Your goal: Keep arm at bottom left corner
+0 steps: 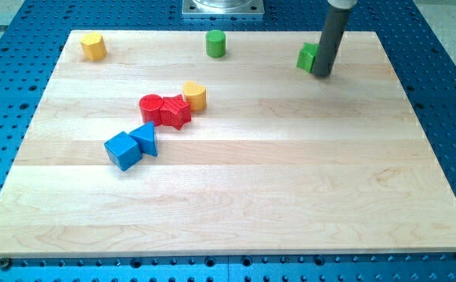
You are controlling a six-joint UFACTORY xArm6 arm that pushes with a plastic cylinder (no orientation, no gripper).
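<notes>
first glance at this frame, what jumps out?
The dark rod at the view's top right, my tip planted right beside a green block. Then the cluster left of centre: red cylinder and red star touching a yellow block, with a blue cube and blue triangle just below. The board's bottom left corner is far from my tip.

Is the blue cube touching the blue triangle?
Touching. In the camera view the blue cube and the blue triangle press edge to edge, with no wood showing between them.
</notes>
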